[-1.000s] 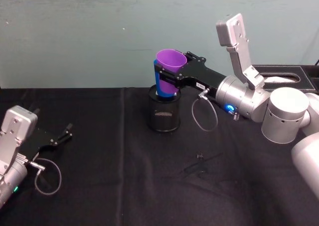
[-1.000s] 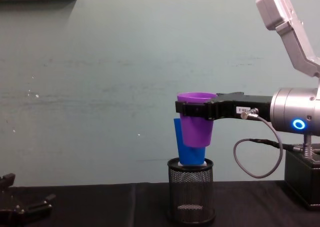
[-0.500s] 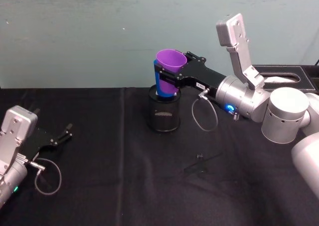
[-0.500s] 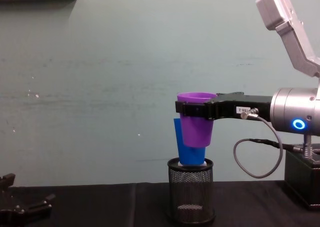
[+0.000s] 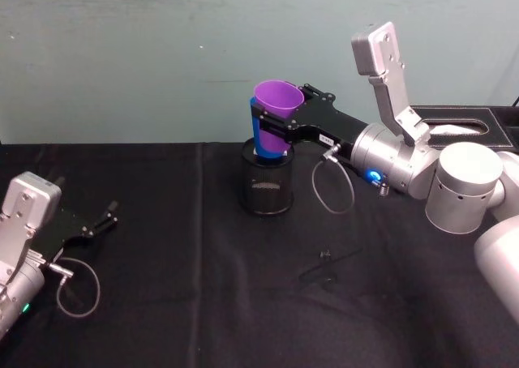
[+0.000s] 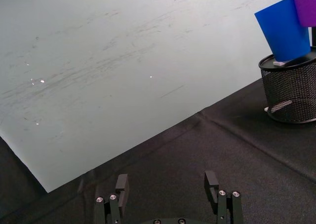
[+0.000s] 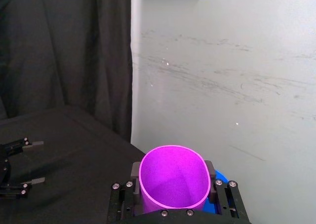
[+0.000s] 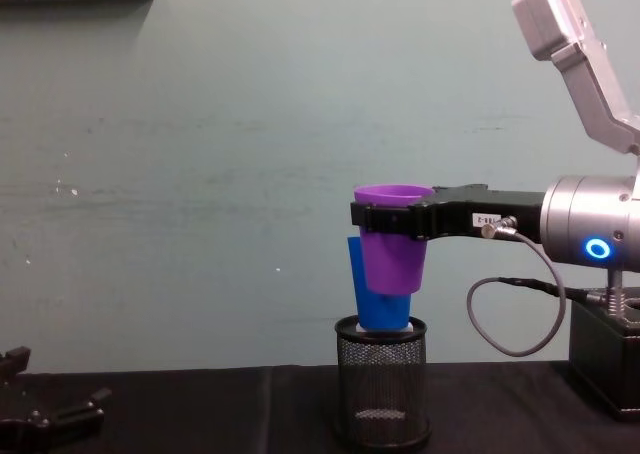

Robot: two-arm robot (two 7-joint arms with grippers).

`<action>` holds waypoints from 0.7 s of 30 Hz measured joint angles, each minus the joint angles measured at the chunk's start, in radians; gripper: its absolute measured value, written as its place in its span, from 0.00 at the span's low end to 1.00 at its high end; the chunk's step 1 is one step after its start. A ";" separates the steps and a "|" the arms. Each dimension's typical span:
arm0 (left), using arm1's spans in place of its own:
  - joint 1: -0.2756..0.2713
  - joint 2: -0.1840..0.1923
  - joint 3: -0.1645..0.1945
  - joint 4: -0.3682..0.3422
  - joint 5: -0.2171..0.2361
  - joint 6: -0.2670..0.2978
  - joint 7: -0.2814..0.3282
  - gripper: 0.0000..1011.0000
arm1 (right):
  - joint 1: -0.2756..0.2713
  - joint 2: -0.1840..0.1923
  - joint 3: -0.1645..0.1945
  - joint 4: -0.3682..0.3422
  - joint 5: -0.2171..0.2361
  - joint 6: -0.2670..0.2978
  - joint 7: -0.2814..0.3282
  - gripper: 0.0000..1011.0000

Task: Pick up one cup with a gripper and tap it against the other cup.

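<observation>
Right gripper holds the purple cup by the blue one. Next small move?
Probably ease the right gripper toward the blue cup for the tap: purple cup is clamped at its rim, alongside it, contact unclear. Left gripper parked.

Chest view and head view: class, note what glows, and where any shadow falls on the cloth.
Chest view: a blue ring glows on the right wrist, behind the right hand gripping the purple cup. Head view: that ring glows too; a faint dark streak, likely shadow, lies on the cloth before the mesh holder; the left hand sits at lower left.
</observation>
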 joint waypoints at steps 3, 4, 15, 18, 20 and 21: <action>0.000 0.000 0.000 0.000 0.000 0.000 0.000 0.99 | 0.000 0.000 0.000 0.000 0.000 0.000 0.000 0.73; 0.000 0.000 0.000 0.000 0.000 0.000 0.000 0.99 | 0.000 0.000 0.000 0.000 0.000 0.000 0.000 0.73; 0.000 0.000 0.000 0.000 0.000 0.000 0.000 0.99 | 0.000 0.000 0.000 0.000 0.000 0.000 0.000 0.73; 0.000 0.000 0.000 0.000 0.000 0.000 0.000 0.99 | 0.000 0.000 0.000 0.000 0.000 0.000 0.000 0.73; 0.000 0.000 0.000 0.000 0.000 0.000 0.000 0.99 | 0.000 0.000 0.000 0.000 0.000 0.000 0.000 0.73; 0.000 0.000 0.000 0.000 0.000 0.000 0.000 0.99 | 0.000 0.000 0.000 0.000 0.000 0.000 0.000 0.73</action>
